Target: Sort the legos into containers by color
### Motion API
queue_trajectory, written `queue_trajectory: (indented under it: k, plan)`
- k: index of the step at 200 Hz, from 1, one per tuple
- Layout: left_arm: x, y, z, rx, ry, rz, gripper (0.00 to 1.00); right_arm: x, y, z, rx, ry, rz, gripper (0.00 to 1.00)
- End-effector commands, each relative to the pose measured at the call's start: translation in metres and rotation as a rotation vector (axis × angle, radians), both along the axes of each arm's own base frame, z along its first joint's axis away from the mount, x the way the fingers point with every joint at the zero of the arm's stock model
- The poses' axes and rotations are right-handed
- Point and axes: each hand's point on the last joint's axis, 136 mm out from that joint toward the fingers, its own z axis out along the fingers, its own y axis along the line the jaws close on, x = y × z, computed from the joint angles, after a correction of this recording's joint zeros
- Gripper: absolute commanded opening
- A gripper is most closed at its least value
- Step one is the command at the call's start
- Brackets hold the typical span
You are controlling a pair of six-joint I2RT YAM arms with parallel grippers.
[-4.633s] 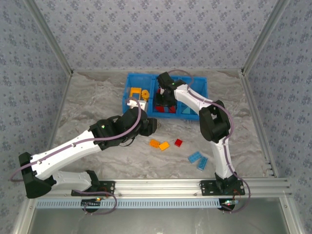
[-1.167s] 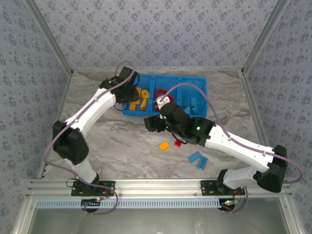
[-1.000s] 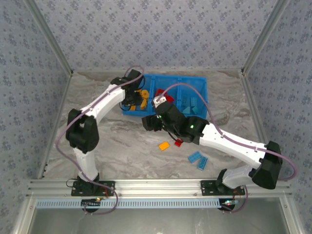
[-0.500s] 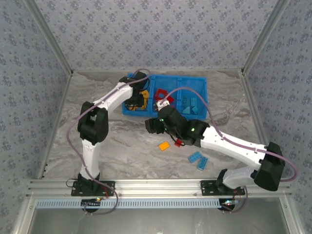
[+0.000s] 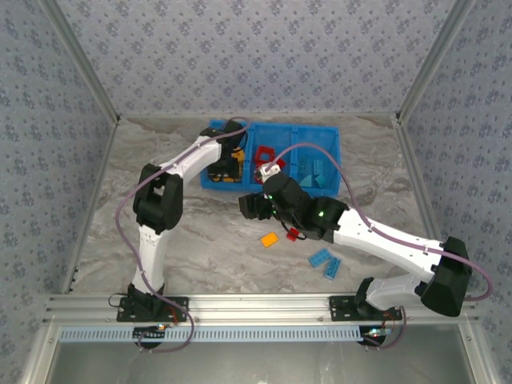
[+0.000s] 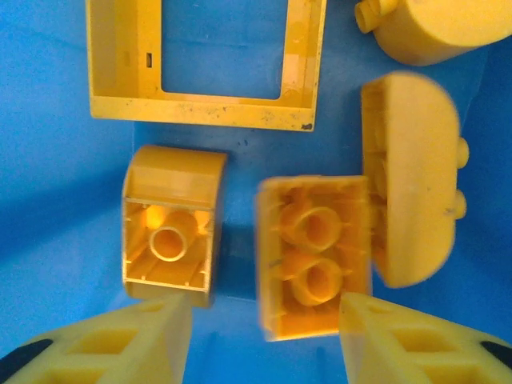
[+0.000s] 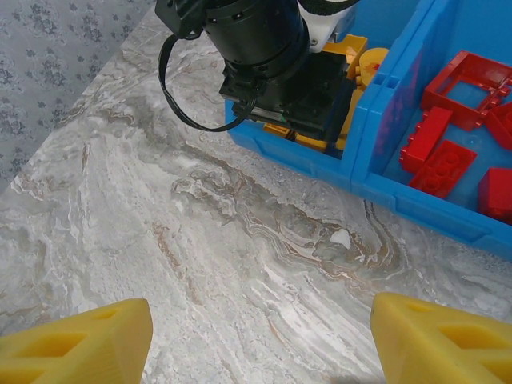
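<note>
The blue bin [image 5: 312,128] stands at the back of the table. My left gripper [image 5: 226,168] hangs inside its left compartment, open. In the left wrist view my left gripper [image 6: 264,320] has its jaws apart over an orange-yellow brick [image 6: 316,256] that lies underside up, slightly blurred, free of both fingers. Around it lie an arched brick [image 6: 170,224], a square frame [image 6: 204,56] and rounded pieces [image 6: 412,208]. My right gripper [image 5: 250,206] hovers open over bare table in front of the bin. Red legos [image 7: 456,120] lie in the middle compartment.
Loose on the table lie an orange brick [image 5: 269,238], a red brick [image 5: 293,234] and two light blue bricks [image 5: 320,257] [image 5: 332,268]. Light blue legos [image 5: 314,172] sit in the bin's right compartment. The bin's front wall [image 7: 416,204] is close ahead of my right gripper [image 7: 260,344].
My left gripper has sunk into the left compartment and its jaws are opening, letting the orange-yellow brick go. The right arm has risen out of the bin.
</note>
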Motion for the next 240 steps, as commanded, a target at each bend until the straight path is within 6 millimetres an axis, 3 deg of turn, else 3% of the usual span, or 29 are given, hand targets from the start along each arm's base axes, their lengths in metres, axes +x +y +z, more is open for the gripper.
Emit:
queue_trajectory:
  k: [1,36,69,84,105,122,134,160,190,240]
  plan:
    - [0.002,0.002,0.044,-0.04,-0.074,0.002,0.54,-0.001,-0.005,-0.001,0.002,0.006,-0.006,0.75]
    - [-0.004,0.012,0.092,-0.055,-0.165,0.037,0.55,0.002,-0.017,0.0,-0.026,-0.005,-0.052,0.74]
    - [-0.029,0.018,0.157,-0.149,-0.314,0.027,0.57,0.003,-0.055,-0.011,-0.097,0.043,-0.209,0.73]
    - [-0.054,0.003,0.186,-0.229,-0.388,-0.066,0.62,-0.005,-0.097,-0.031,-0.16,0.158,-0.375,0.73]
    - [-0.114,-0.05,0.211,-0.379,-0.455,-0.355,0.65,-0.035,-0.149,-0.065,-0.2,0.342,-0.573,0.72]
    - [-0.176,-0.089,0.207,-0.434,-0.47,-0.595,0.65,-0.063,-0.176,-0.094,-0.178,0.48,-0.679,0.69]
    - [-0.214,-0.106,0.191,-0.466,-0.444,-0.699,0.65,-0.083,-0.197,-0.113,-0.168,0.565,-0.761,0.68]
    - [-0.275,-0.13,0.156,-0.536,-0.372,-0.793,0.64,-0.109,-0.222,-0.139,-0.158,0.659,-0.822,0.68]
    - [-0.31,-0.142,0.12,-0.512,-0.314,-0.834,0.62,-0.118,-0.216,-0.166,-0.178,0.755,-0.76,0.68]
    - [-0.34,-0.159,0.107,-0.51,-0.304,-0.924,0.62,-0.137,-0.219,-0.19,-0.253,0.836,-0.724,0.66]
